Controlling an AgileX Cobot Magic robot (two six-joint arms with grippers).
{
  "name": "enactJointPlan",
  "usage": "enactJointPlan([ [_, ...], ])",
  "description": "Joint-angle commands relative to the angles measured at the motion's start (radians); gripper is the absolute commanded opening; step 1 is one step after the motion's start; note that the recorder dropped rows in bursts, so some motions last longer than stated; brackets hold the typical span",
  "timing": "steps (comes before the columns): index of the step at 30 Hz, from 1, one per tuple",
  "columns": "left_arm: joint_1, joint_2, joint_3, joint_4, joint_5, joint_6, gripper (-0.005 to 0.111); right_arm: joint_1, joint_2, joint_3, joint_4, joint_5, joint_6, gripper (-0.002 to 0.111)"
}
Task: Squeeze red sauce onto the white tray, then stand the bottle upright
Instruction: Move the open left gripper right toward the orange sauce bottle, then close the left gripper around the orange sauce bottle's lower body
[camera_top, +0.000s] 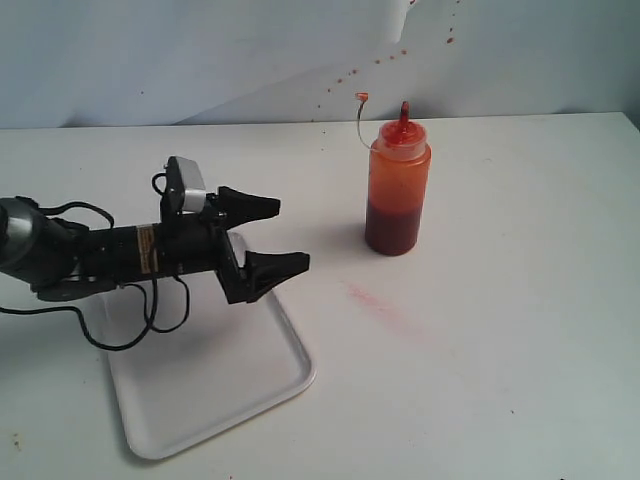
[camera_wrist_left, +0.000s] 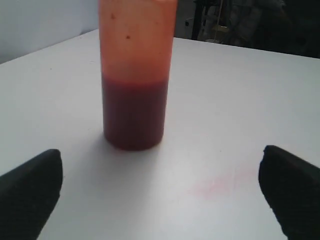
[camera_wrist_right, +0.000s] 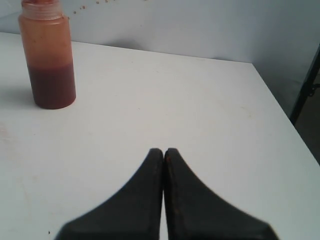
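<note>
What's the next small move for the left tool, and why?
Probably move the left tool forward to the translucent orange-red plastic squeeze bottle: it stands upright on the white table, and the jaws are wide open and clear of it, with nothing held.

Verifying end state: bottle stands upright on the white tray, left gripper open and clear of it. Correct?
No. The bottle stands upright on the table, off the white tray, as the exterior view shows. The left gripper is open and clear of it.
</note>
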Motion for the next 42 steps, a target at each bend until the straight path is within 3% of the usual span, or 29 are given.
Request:
enactJointPlan([
  [1, -0.079, 0.002, -0.006, -0.135, -0.012, 0.003, 0.104, 0.000, -0.006, 0.003, 0.002, -0.001, 0.003, 0.000],
  [8, -0.178, 0.002, -0.006, -0.354, -0.012, 0.179, 0.104, 0.000, -0.006, 0.003, 0.002, -0.001, 0.003, 0.000],
  [14, -0.220, 0.006, -0.066, -0.429, 0.190, 0.138, 0.104, 0.000, -0.006, 0.003, 0.002, -0.001, 0.003, 0.000],
  [21, -0.225, 0.131, -0.253, -0.386, 0.212, -0.087, 0.104, 0.000, -0.006, 0.003, 0.002, -0.001, 0.003, 0.000],
  [37, -0.278, 0.199, -0.386, -0.303, 0.251, -0.092, 0.104, 0.000, -0.006, 0.003, 0.002, -0.001, 0.003, 0.000],
  [42, -0.293, 0.199, -0.388, -0.292, 0.335, -0.095, 0.104, 0.000, -0.006, 0.003, 0.002, -0.001, 0.003, 0.000],
])
